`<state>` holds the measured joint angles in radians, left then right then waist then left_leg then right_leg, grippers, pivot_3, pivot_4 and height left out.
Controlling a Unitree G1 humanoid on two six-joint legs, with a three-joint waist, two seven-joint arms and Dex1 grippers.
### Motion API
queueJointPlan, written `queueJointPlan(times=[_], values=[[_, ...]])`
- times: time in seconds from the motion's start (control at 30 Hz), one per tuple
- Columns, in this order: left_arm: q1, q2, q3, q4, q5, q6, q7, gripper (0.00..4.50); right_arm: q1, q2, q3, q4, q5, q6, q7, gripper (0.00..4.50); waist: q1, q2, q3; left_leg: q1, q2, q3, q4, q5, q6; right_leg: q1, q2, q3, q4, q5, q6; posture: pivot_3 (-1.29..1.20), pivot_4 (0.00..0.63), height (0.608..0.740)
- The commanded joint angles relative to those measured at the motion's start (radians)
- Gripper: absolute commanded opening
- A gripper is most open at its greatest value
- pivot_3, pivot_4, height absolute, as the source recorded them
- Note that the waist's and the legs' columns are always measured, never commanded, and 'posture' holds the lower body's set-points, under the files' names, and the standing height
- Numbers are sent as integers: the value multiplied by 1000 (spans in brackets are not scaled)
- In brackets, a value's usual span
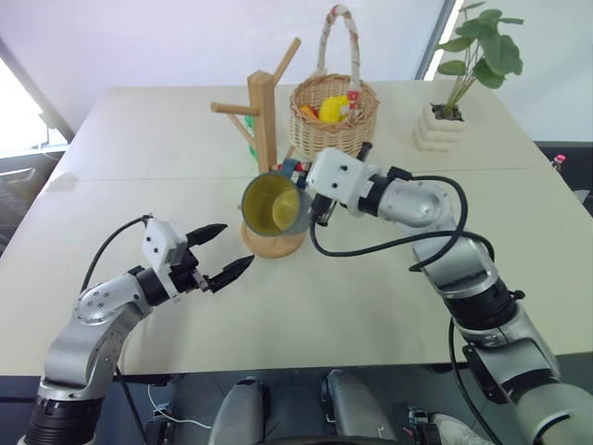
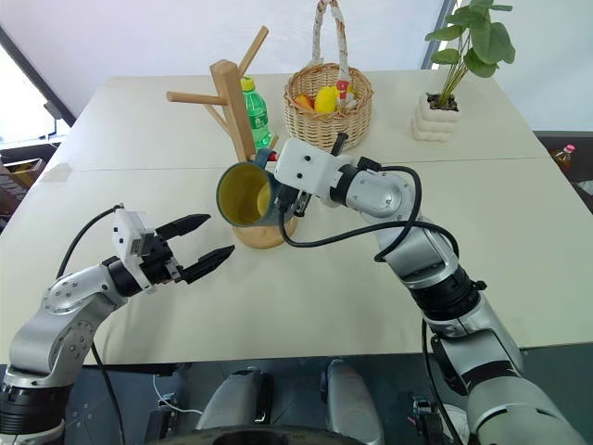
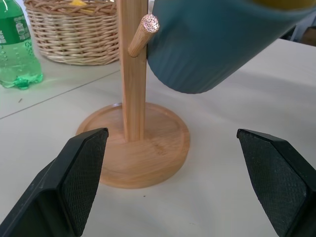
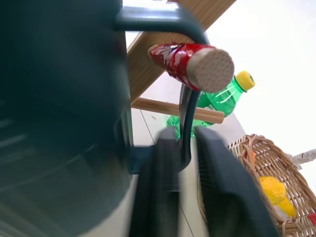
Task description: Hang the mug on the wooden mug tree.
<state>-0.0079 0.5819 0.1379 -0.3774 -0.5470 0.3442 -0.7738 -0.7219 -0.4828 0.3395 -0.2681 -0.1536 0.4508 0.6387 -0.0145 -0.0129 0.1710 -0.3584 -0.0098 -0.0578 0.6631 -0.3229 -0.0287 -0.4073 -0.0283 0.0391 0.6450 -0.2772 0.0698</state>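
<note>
I see the mug (image 2: 246,195) lying on its side at the mug tree (image 2: 243,139), its handle looped over a red-tipped peg (image 4: 190,59). My right gripper (image 4: 185,163) has its fingers either side of the handle, grip uncertain. My left gripper (image 2: 206,243) hovers over the desk (image 2: 306,297) nearby, fingers spread, empty.

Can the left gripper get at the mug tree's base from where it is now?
Probably yes. The left gripper sits open just short of the wooden mug tree, with only bare table between them. The mug, hanging from the right gripper, is above the base, not in the path.
</note>
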Motion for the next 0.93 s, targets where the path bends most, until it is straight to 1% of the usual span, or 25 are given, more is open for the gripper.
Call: queueJointPlan(times=[0.03, 0.23, 0.3, 0.33, 0.43, 0.53, 0.6, 0.67, 0.77, 0.93], values=[[-8, -3, 8, -29, 2, -14, 5, 4500, -18, -16, -56, -47, 0, -34, 1, 1935, 0, 0, 0, 0, 0, 0, 0, 0, 0, 0, 0, 0, 0, 0, 0, 0, 150, 740], [-8, -18, 26, 8, -2, -10, 30, 4500, 63, -115, -244, -98, 139, -88, 81, 1935, 4, 0, 0, -1, 0, 0, 0, 0, 0, 1, -1, 0, -1, 0, 0, 0, 150, 740], [-7, -33, 43, 36, -10, -5, 50, 4500, 140, -157, -338, -107, 221, -105, 132, 1935, 5, 0, 0, -1, 0, 0, 0, 0, 0, 1, -1, 0, -2, 0, 0, 0, 150, 740], [-5, -40, 51, 54, -7, -5, 61, 4500, 179, -160, -385, -106, 265, -91, 141, 1935, 5, 0, 0, -1, 0, 0, 0, 0, 0, 2, -1, 0, -3, 0, 0, 0, 150, 740], [-2, -66, 75, 138, 47, -48, 119, 4500, 305, -126, -512, -62, 384, -44, 127, 1935, 1, 0, 0, 0, 0, 0, -1, 0, 0, 2, 0, 0, -3, 0, 0, 0, 150, 740], [-5, -119, 123, 244, 86, -103, 204, 4500, 423, -45, -600, 75, 414, -113, 53, 1935, 1, -1, -1, 2, 0, 0, -1, 0, 0, 3, 0, 0, -2, 0, 0, 0, 150, 740], [-10, -145, 159, 312, 115, -133, 267, 4500, 464, 11, -639, 169, 423, -168, 3, 1935, 0, -1, -1, 2, 0, 0, -1, 0, 0, 3, 0, 0, -1, 0, 0, 0, 150, 740], [-8, -158, 185, 350, 129, -155, 301, 4500, 487, 38, -651, 240, 416, -227, -22, 1935, 0, 0, 0, 2, 0, 1, -1, 0, 0, 1, 1, 1, 1, 0, 0, 0, 150, 740], [9, -162, 204, 374, 145, -177, 323, 4500, 497, 49, -649, 312, 408, -296, -38, 1935, 0, 0, 0, 2, 0, 1, -1, 0, 0, 1, 1, 1, 1, 0, 0, 0, 150, 740], [34, -163, 227, 352, 132, -163, 334, 4500, 487, 46, -638, 363, 426, -342, -41, 1935, 1, 0, 0, 2, 0, 1, 0, 0, 0, 1, 1, 1, 1, 0, 0, 0, 150, 740]])
